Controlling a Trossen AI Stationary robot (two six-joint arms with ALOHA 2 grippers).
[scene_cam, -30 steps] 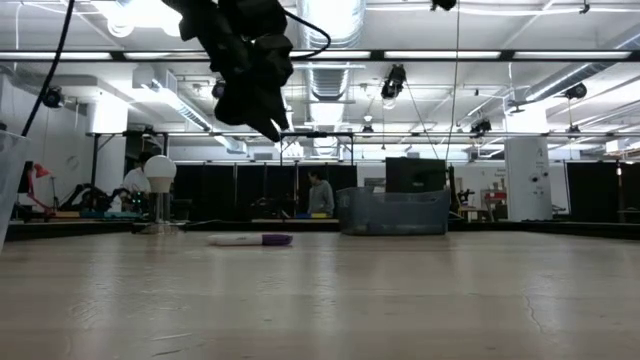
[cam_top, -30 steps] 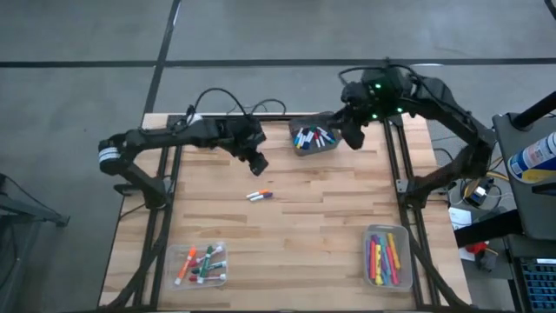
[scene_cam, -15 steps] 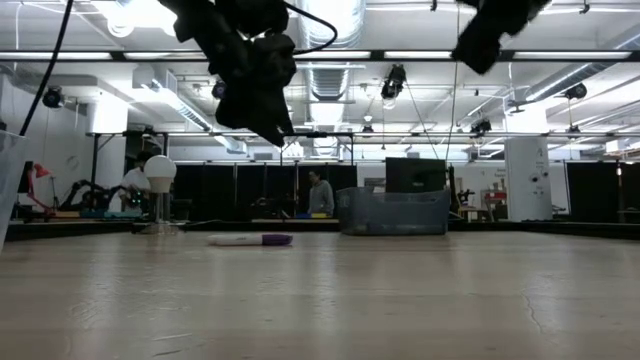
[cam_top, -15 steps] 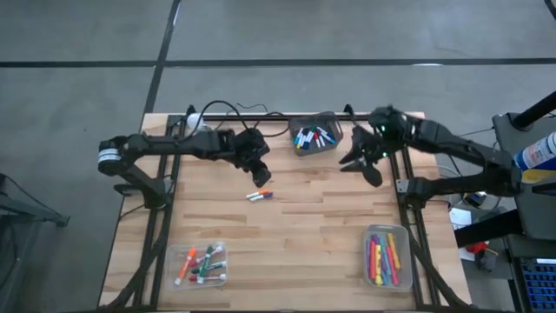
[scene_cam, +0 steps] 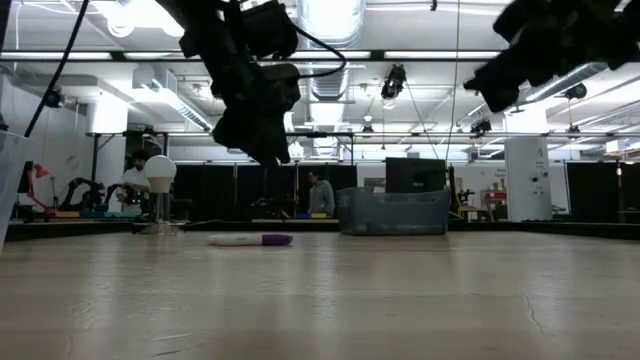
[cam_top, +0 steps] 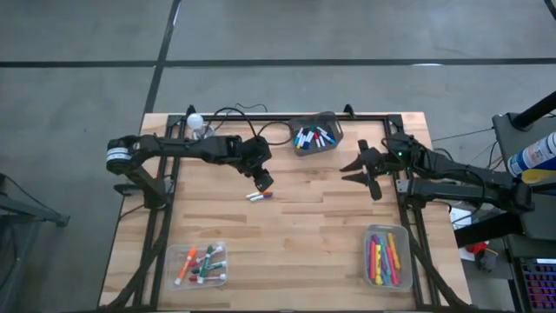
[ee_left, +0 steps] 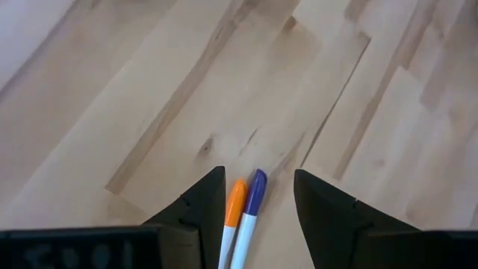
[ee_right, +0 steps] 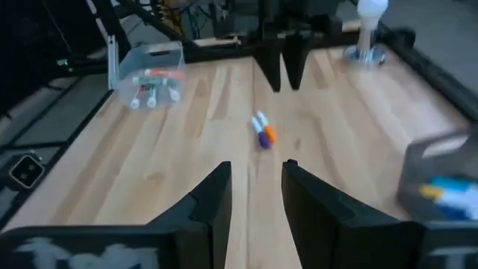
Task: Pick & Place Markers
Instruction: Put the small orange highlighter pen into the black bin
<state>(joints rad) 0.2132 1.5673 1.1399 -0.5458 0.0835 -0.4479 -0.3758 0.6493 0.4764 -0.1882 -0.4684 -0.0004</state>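
Note:
Two white-bodied markers, one orange-capped (ee_left: 235,200) and one purple-capped (ee_left: 255,188), lie side by side flat on the wooden table's middle (cam_top: 259,196). My left gripper (cam_top: 264,183) hangs open just above them, tilted down. In the left wrist view its fingers (ee_left: 259,179) stand on either side of the pair without touching. The low view shows it (scene_cam: 268,150) clear of the table and the markers (scene_cam: 250,239). My right gripper (cam_top: 354,171) hovers open near the table's right side, pointing toward the markers (ee_right: 261,131) with nothing between its fingers (ee_right: 255,173).
A dark mesh bin (cam_top: 314,137) with several markers stands at the far edge. Clear trays of markers sit at the near left (cam_top: 201,263) and near right (cam_top: 387,256). A white bulb-shaped lamp (cam_top: 195,122) stands at the far left corner.
My right gripper has dropped from high beside the mesh bin and drawn back toward the table's right and near side, tipping from steeply down toward level. My left gripper has sunk toward the two markers, shifting slightly toward the near edge. The markers have stayed put.

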